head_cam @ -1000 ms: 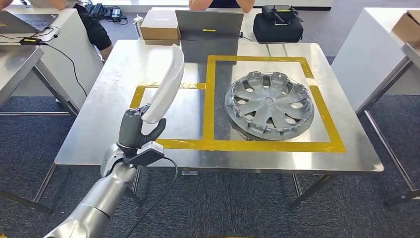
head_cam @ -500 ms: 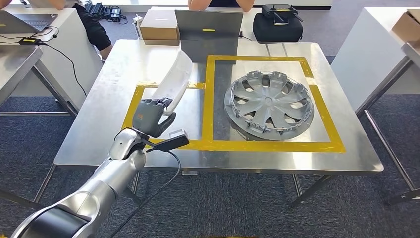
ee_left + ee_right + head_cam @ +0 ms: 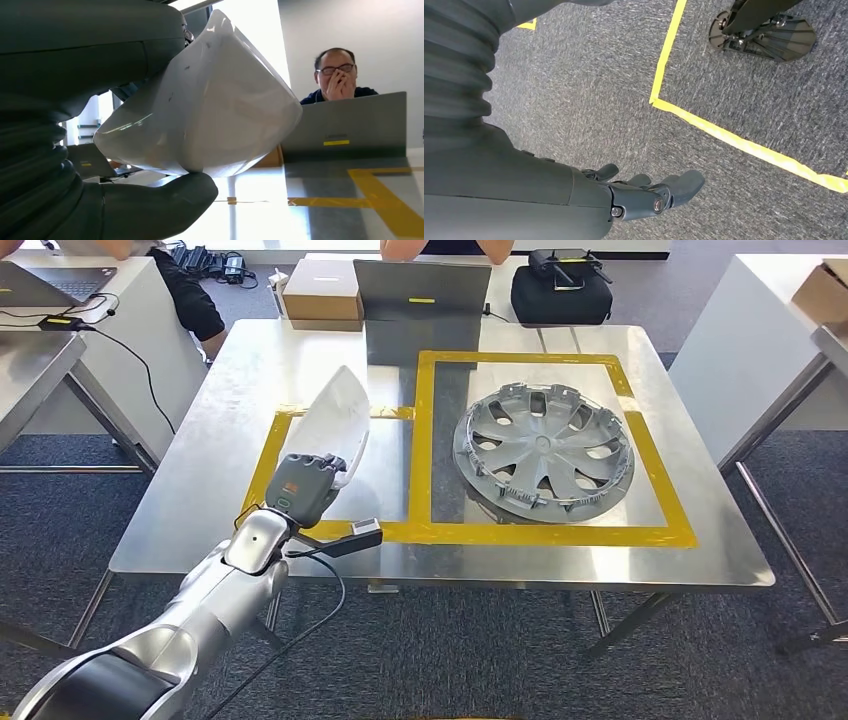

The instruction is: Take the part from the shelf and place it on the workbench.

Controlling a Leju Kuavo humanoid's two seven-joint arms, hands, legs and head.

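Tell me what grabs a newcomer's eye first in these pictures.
The left hand holds a long white curved part over the smaller yellow-taped box on the steel workbench. Beside it, a grey hubcap lies in the larger taped square. The right hand hangs over grey carpet.

Grey hubcap (image 3: 543, 452) lay inside yellow tape outline (image 3: 425, 430), frame centre-right; laptop (image 3: 422, 302) and cardboard box (image 3: 322, 292) upper centre.

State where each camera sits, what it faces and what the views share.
Head view: high on the body, looking down at the workbench; left arm showing.
Left wrist view: behind the left hand, facing across the bench past the white part.
Right wrist view: behind the right hand, facing the carpet.
Head and left wrist views share hand and part.
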